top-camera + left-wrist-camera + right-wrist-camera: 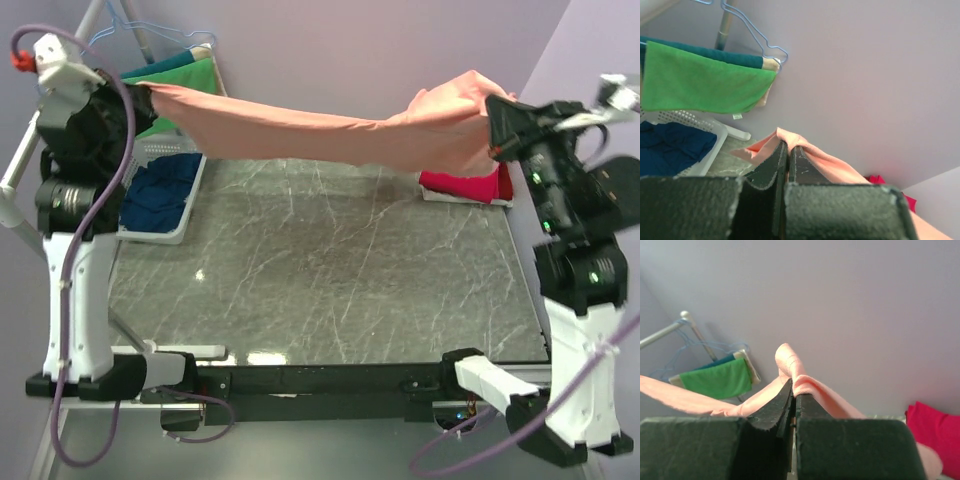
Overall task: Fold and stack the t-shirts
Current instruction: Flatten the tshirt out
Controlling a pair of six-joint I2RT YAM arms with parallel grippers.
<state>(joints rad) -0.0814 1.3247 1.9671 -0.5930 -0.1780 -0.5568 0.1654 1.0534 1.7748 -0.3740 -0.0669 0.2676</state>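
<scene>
Salmon-orange cotton spans the scene: the salmon-orange t-shirt [300, 130] hangs in the air above the grey marble table [320, 290], pulled into a long band between the two arms, sagging a little in the middle and clear of the tabletop. At its left end the left gripper [140, 97] has its jaws pressed together on a fold of the fabric, and in the left wrist view the cloth bunches over the dark fingertips [775, 165]. At its right end the right gripper [497, 128] pinches the shirt likewise, jaws closed with a ridge of fabric rising just above them; looser cloth drapes down beside it. Behind that right end, at the table's far right corner, a crimson-pink t-shirt [465, 185] lies on the surface. On the table's far left corner a white basket [150, 232] holds a dark navy t-shirt [160, 190]; above the basket a green cloth [190, 72] and a teal cloth [165, 62] hang over a rack [660, 335], with wire hangers [765, 45] beside them.
</scene>
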